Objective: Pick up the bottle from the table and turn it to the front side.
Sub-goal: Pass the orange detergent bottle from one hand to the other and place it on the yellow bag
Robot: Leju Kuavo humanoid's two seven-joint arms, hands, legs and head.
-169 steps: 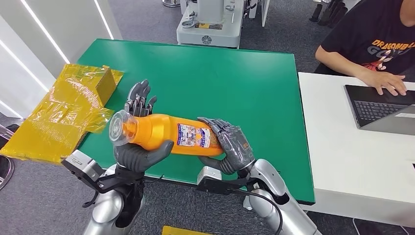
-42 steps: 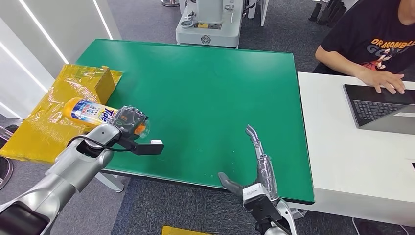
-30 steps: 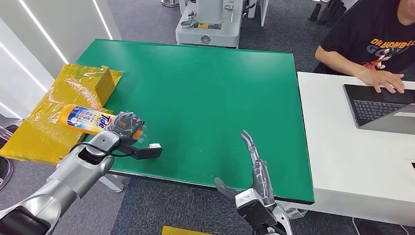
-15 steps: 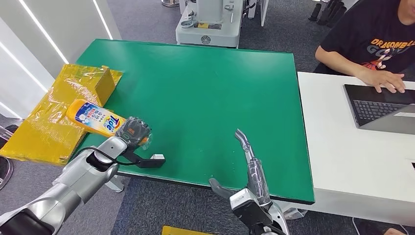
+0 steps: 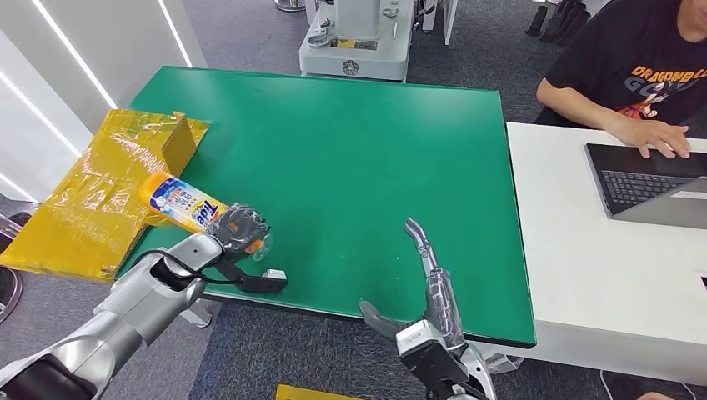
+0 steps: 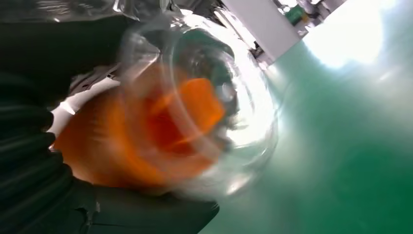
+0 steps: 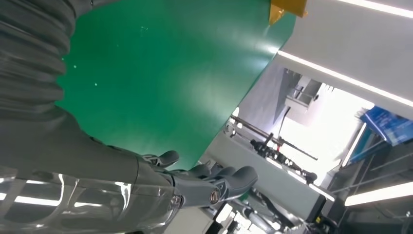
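An orange detergent bottle (image 5: 185,206) with a blue and white label and a clear cap is held by my left hand (image 5: 238,229) near the cap end, over the left front edge of the green table (image 5: 350,158). The bottle's base points away to the left, its label facing up. In the left wrist view the clear cap and orange neck of the bottle (image 6: 165,122) sit blurred right in front of my left hand (image 6: 44,161). My right hand (image 5: 423,267) is open over the table's front edge, fingers straight and holding nothing; its fingers (image 7: 214,183) also appear in the right wrist view.
A yellow plastic-wrapped box (image 5: 108,187) lies beside the table's left edge. A person (image 5: 642,75) sits at a white desk (image 5: 600,250) on the right, a hand on a laptop (image 5: 646,183). A grey machine (image 5: 358,37) stands beyond the table's far edge.
My left hand has lowered the bottle, moved it left and turned it end for end. Earlier, both hands held it at the front edge; the right hand has since let go and stays open.
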